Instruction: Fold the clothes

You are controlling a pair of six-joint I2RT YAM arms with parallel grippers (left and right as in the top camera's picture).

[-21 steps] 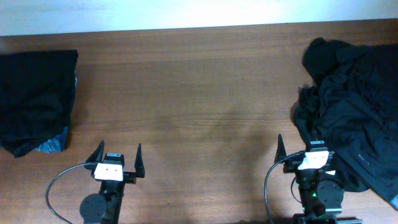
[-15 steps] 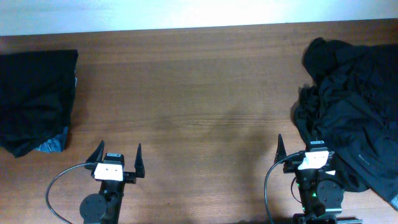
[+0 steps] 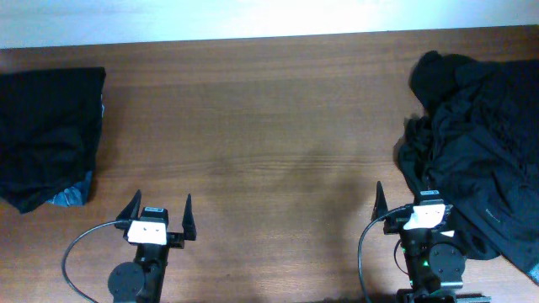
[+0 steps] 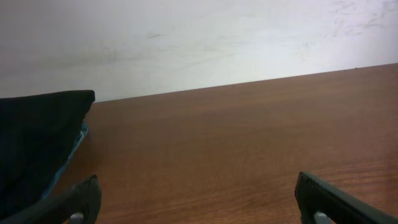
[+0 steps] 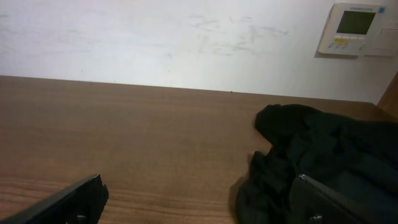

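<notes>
A crumpled, wrinkled heap of black clothes [image 3: 476, 143] fills the right edge of the overhead frame. A flatter black stack [image 3: 46, 139] lies at the left edge of the wooden table [image 3: 269, 126]. Along the bottom, the left gripper [image 3: 158, 206] and right gripper [image 3: 418, 198] gape wide, empty.

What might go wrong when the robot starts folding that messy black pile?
The crumpled heap looks like several black garments tangled together, so the open right gripper may lift more than one. The heap lies right beside that gripper, so a finger might snag it. The left gripper sits far from the heap, so helping could be slow.
</notes>
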